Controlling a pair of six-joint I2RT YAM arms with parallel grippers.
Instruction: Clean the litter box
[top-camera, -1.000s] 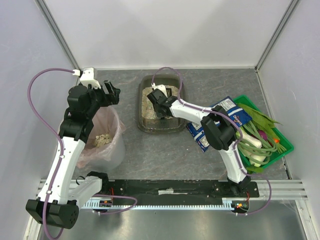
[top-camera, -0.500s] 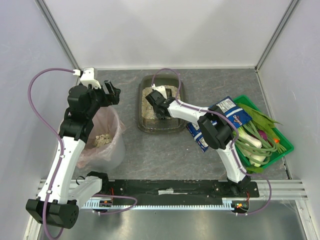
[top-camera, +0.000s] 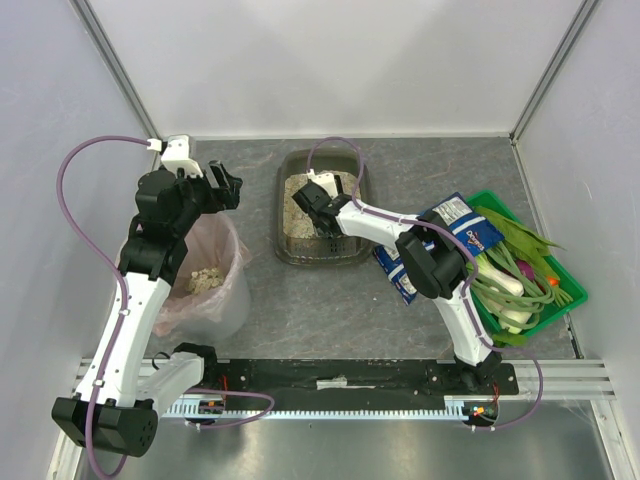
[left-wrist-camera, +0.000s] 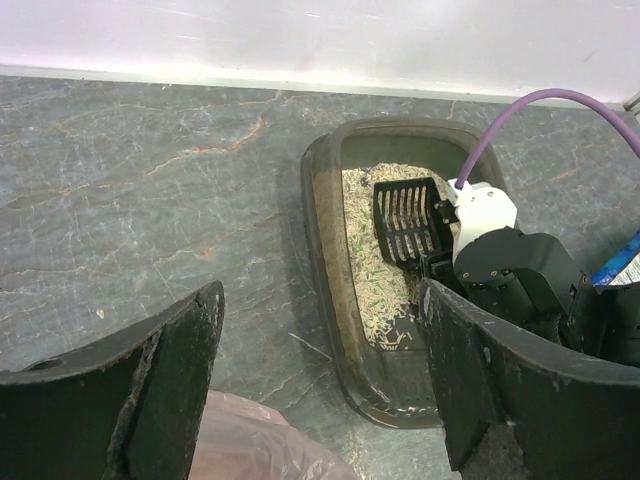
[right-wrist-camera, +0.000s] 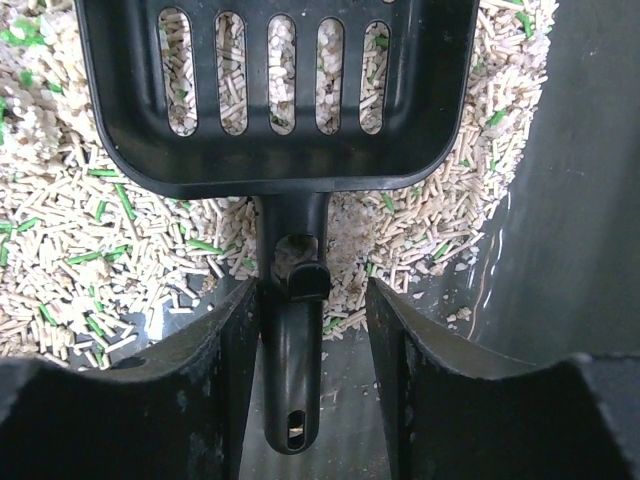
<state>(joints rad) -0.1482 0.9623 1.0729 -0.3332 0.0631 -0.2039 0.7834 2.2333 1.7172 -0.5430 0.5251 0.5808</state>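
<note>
The litter box (top-camera: 320, 259) sits on the grey desk (top-camera: 330, 310) towards 12 o'clock from where I sit, close to the back wall. Its pale granules (top-camera: 294, 203) are heaped in the 12 o'clock part, and its 6 o'clock end is mostly bare.

The right end effector (top-camera: 318, 203) is down inside the tray. In its wrist view the right end effector (right-wrist-camera: 312, 300) is partly open around the handle of a black slotted scoop (right-wrist-camera: 280, 165). One finger (right-wrist-camera: 235, 340) lies against the handle and a gap shows on the other side, so I cannot tell whether it really grips. The scoop's blade rests on the granules (some green bits are mixed in), pointing to 12 o'clock.

The left end effector (top-camera: 226, 186) hangs at 9 o'clock from the tray, spread wide and holding nothing, above the far rim of a pink-lined bin (top-camera: 226, 312). That bin has a small pile of granules in its bottom.

A green crate (top-camera: 576, 291) of vegetables sits at 4 o'clock from the tray, with a blue packet (top-camera: 458, 217) between them.
</note>
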